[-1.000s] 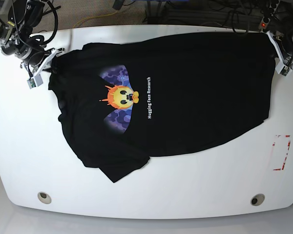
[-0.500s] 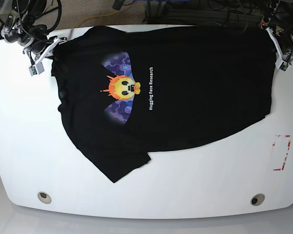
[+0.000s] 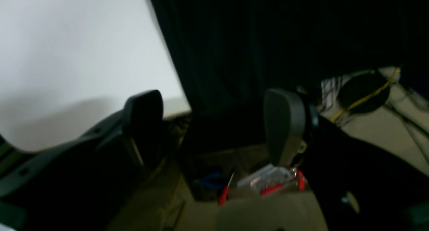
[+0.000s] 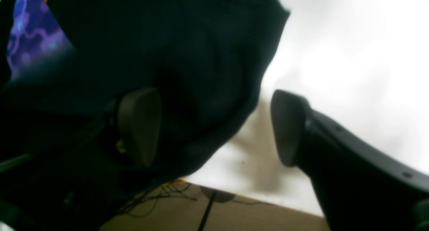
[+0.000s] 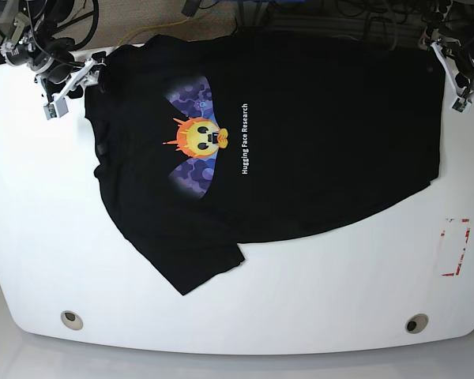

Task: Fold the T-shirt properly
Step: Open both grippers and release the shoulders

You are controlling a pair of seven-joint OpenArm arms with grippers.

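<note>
The T-shirt (image 5: 276,142) lies print-up and spread across the far half of the white surface (image 5: 245,308), its long axis running from 9 o'clock to 3 o'clock in the base view, collar end toward 9 and hem toward 3, with one sleeve trailing out toward 7 o'clock. Its far edge reaches, and seems to spill slightly over, the 12 o'clock rim of the surface. The right gripper (image 4: 214,127) sits at the shirt's 10 o'clock corner with its jaws well apart; in its wrist view black cloth lies between and beside the pads, but nothing is pinched. The left gripper (image 3: 214,124) stands at the 2 o'clock corner, jaws likewise spread, the hem's dark edge running just ahead of them and unheld. Each arm is nearest its own far corner, so the shirt lies toward 6 o'clock from both. Judging from this, a fold could carry cloth across the short axis, toward the near rim.
</note>
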